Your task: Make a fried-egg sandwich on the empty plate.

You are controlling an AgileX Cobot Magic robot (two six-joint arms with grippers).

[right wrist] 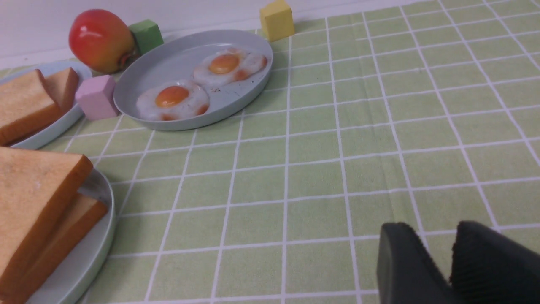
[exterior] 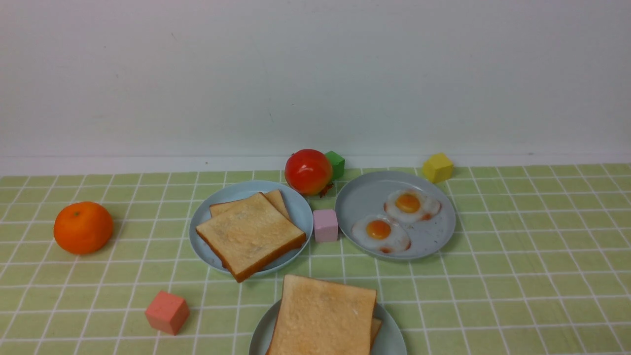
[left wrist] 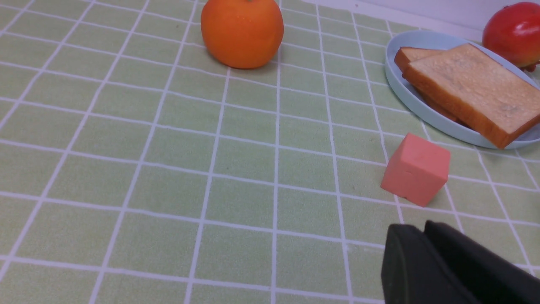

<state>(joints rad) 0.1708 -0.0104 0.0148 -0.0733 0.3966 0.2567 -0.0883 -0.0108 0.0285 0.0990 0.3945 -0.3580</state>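
Underneath, green checked tablecloth (exterior: 517,256) meets white wall (exterior: 315,74).

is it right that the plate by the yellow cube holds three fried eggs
Not quite. The plate beside the yellow cube holds two fried eggs, not three; the front view shows both lying side by side on it.

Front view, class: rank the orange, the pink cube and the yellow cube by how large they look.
1. orange
2. pink cube, yellow cube: they look alike; the yellow one sits farther back, so no ranking.
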